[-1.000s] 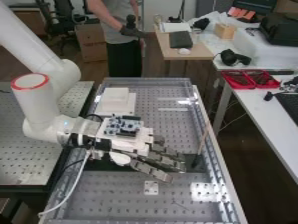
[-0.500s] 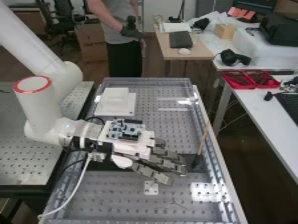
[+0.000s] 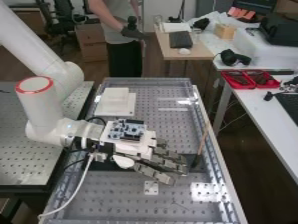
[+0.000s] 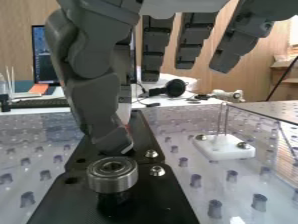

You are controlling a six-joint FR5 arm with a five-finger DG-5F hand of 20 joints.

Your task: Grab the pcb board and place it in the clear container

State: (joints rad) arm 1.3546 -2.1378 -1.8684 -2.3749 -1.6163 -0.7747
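Note:
The hand (image 3: pixel 156 162) hangs over the middle of the bench in the high view, palm down, its fingers straight and pointing right, nothing between them. A blue-and-white circuit board (image 3: pixel 128 130) sits on the back of the hand's mount. In the wrist view, the hand (image 4: pixel 93 95) has its thumb low over a black plate (image 4: pixel 159 192) bearing a round metal bearing (image 4: pixel 112 174). A pale square piece (image 3: pixel 115 96) lies on a white plate at the bench's far left; I cannot tell whether it is the clear container.
A small white block (image 4: pixel 224 147) with two thin upright wires is fixed to the perforated bench (image 3: pixel 169 207). Near the bench's right rail a thin wooden stick (image 3: pixel 203 140) stands slanted. Red trays (image 3: pixel 249 79) lie on a side table. A white cable hangs from the arm.
The hand has shifted slightly toward the bench's near end. Its fingers keep the same straight shape.

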